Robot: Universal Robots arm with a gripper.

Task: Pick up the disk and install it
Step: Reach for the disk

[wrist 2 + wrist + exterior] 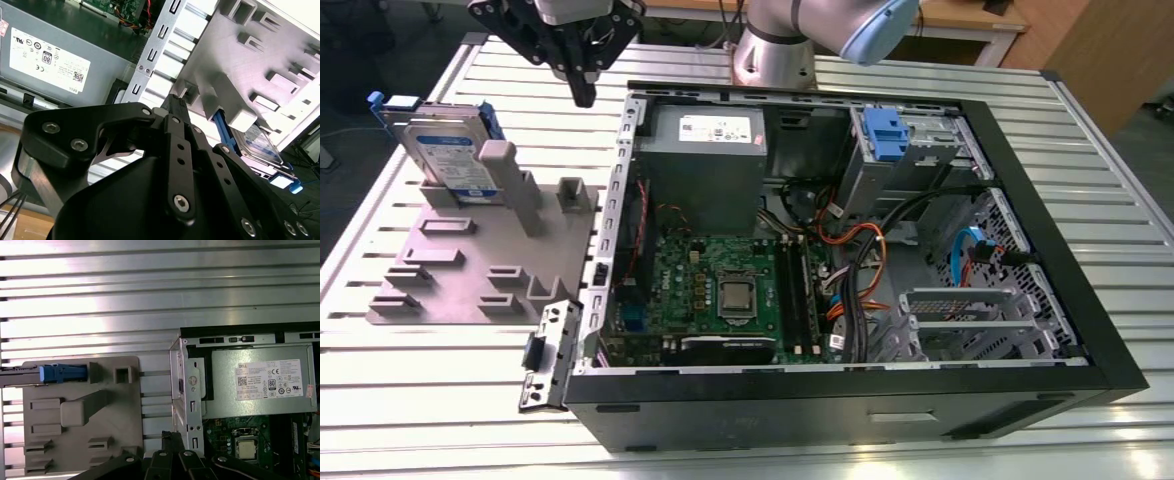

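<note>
Hovering beside the computer case (pixel 854 415), the gripper (pixel 583 95) is closed on nothing. The disk (pixel 447 150) stands upright in a grey holder (pixel 467 270).

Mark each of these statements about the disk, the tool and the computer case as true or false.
1. The disk stands upright in the grey fixture. True.
2. The tool grips the disk. False: it hangs shut and empty, apart from the disk.
3. The computer case lies open, its motherboard exposed. True.
4. The disk is already mounted inside the computer case. False: it sits in the grey fixture outside the case, on the exterior view's left.
</note>
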